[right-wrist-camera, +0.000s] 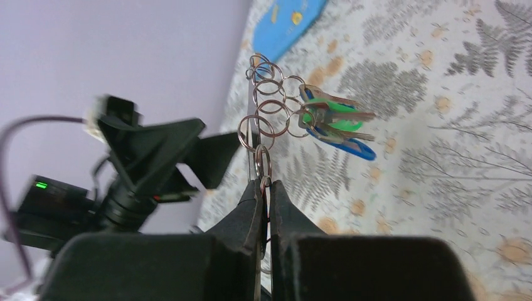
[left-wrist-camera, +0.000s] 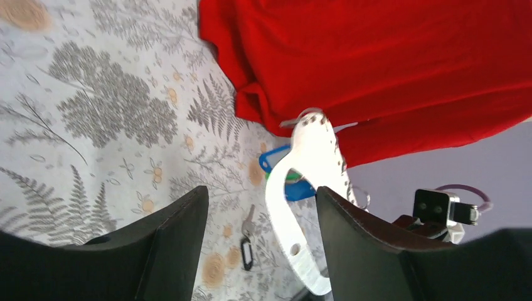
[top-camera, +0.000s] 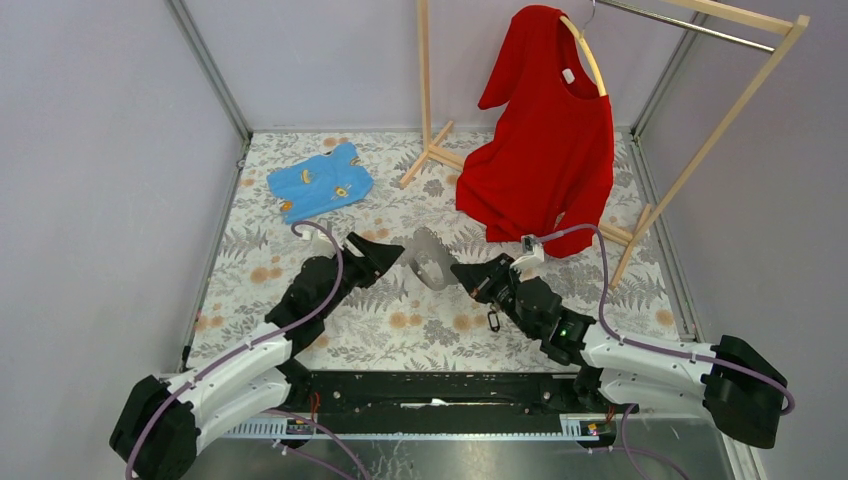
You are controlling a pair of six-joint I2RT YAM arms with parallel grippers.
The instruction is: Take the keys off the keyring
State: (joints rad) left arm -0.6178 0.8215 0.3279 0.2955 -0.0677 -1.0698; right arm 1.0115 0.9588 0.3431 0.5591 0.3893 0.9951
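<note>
With the right pincer [right-wrist-camera: 262,187] clenched on the keyring [right-wrist-camera: 271,106], guide the released left pincer [left-wrist-camera: 260,202] squarely around the white keyring holder before closing.

White-shelled arms [top-camera: 235,375] turn black toward the left gripper [top-camera: 395,252] and right gripper [top-camera: 462,272], trailed by purple cables [top-camera: 603,280].

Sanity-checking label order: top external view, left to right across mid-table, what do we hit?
blue garment → left gripper, jaws open → white keyring holder → right gripper, jaws shut on it → dark key on the table
</note>
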